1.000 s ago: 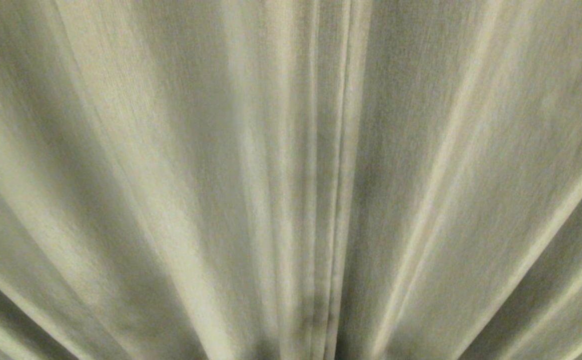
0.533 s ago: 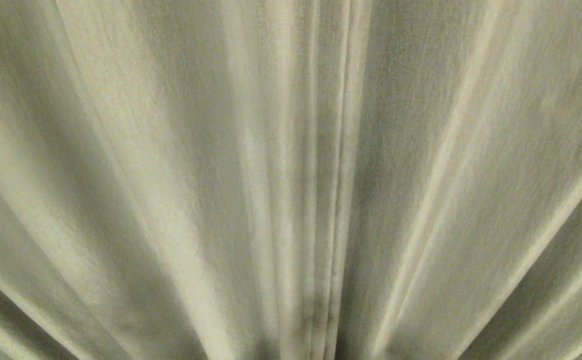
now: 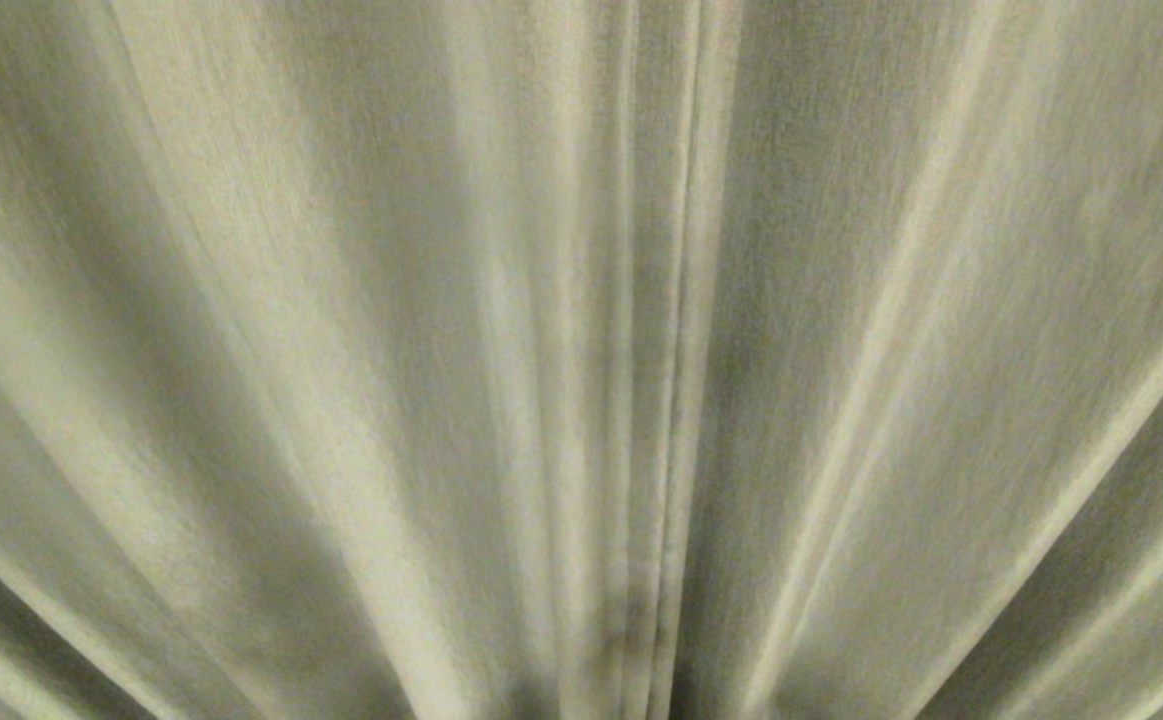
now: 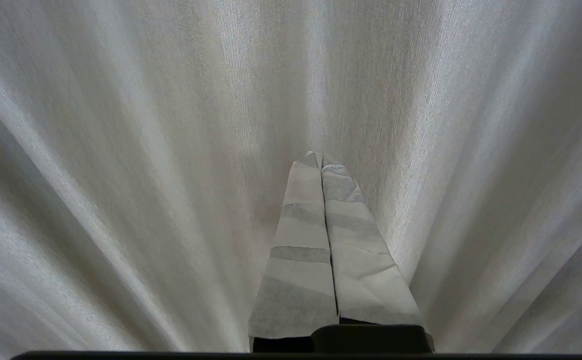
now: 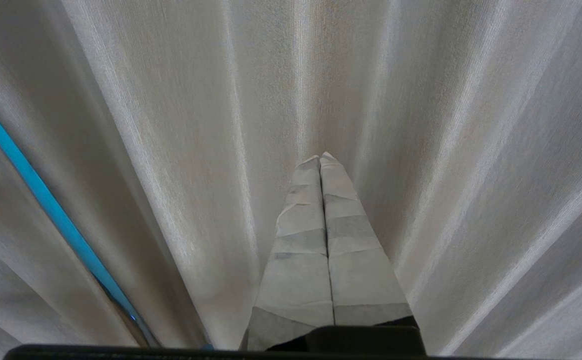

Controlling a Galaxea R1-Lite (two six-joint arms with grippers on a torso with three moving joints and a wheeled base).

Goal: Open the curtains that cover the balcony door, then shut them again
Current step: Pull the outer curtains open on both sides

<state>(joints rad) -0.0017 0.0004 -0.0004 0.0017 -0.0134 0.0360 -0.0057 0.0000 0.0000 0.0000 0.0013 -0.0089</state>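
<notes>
The left hand [image 4: 321,159] and right hand [image 5: 322,159], both pressed together and holding nothing, have not moved, so the curtains [image 3: 341,350] stay closed.

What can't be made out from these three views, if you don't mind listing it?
- Balcony door: hidden in every view; the closed curtains fill each frame.
- Curtain top and hem: cut off by all frame edges.
- Both arms: absent from the head view.
- Contact: the wrist views don't settle whether the shut left gripper or the shut right gripper touches the fabric.
- Blue strip: right wrist view, behind a fold, runs off the edge; unidentifiable.
</notes>
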